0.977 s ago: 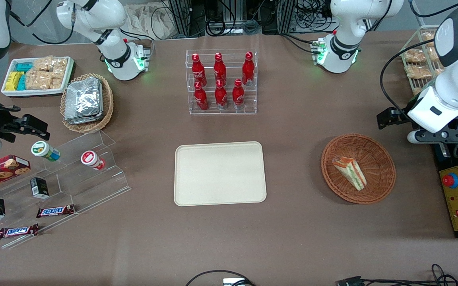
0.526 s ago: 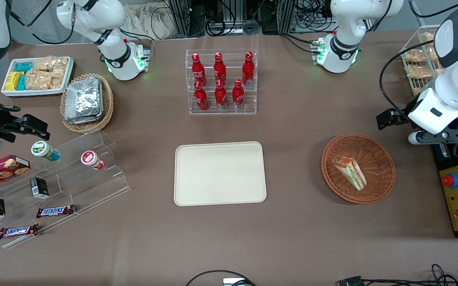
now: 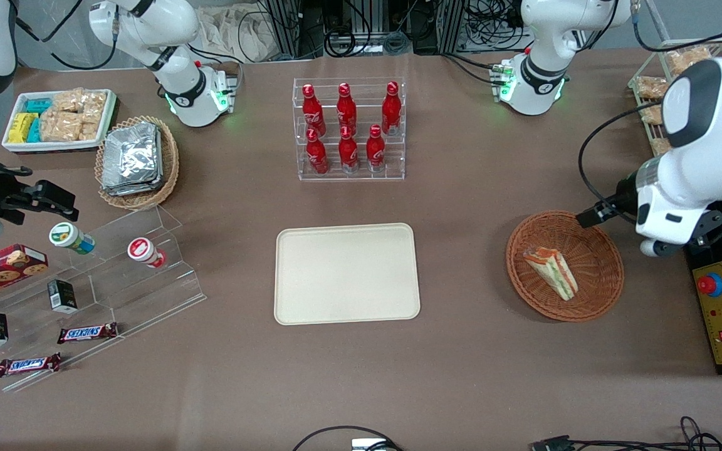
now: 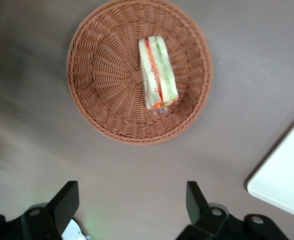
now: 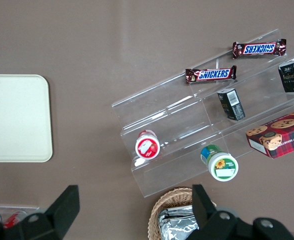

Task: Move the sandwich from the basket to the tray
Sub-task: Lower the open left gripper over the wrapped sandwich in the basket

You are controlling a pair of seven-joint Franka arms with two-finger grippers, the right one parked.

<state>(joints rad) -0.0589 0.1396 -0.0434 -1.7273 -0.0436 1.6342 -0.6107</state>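
the sandwich lies in the basket, clear of the jaws, which stand apart and empty. the gripper hovers over bare counter just beside the basket rim. the wedge's long axis runs crosswise to the gap, so closing across its layered faces looks workable once the gripper is centred overhead.

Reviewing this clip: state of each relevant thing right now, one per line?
sandwich: lying in the basket, not gripped.
basket: on the table, holding only the sandwich.
tray: flat on the table, nothing on it.
gripper: open, raised above bare table beside the basket, holding nothing.
bottles: six, upright in the clear rack.
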